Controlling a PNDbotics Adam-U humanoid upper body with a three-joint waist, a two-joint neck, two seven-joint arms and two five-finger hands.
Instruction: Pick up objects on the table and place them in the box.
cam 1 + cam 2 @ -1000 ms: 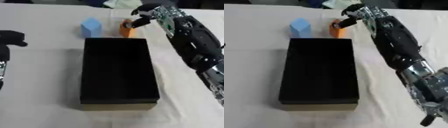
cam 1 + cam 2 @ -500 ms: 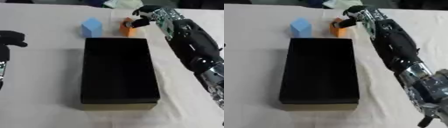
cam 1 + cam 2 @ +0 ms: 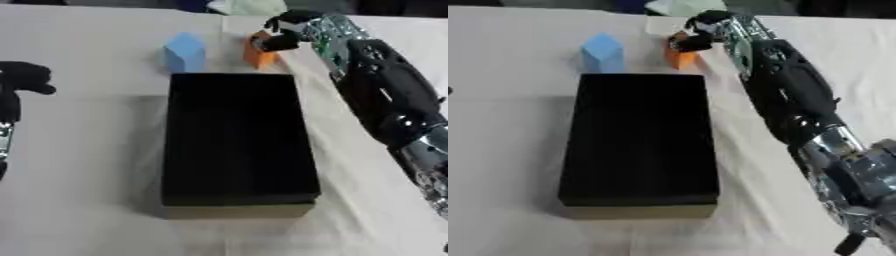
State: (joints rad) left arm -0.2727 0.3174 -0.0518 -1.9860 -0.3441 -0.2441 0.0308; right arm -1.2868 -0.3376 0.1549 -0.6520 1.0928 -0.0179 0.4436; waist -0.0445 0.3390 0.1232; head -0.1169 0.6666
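Beyond box point(image 3: 236, 145), orange block point(image 3: 257, 55) within curled right hand point(image 3: 282, 36) fingers

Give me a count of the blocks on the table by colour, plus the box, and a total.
Blue block: 1
Orange block: 1, in the right hand's fingers
Black box: 1
Total: 3

orange block point(image 3: 257, 53): partly covered by right hand point(image 3: 284, 31) fingers | left hand point(image 3: 21, 84): cut by left edge
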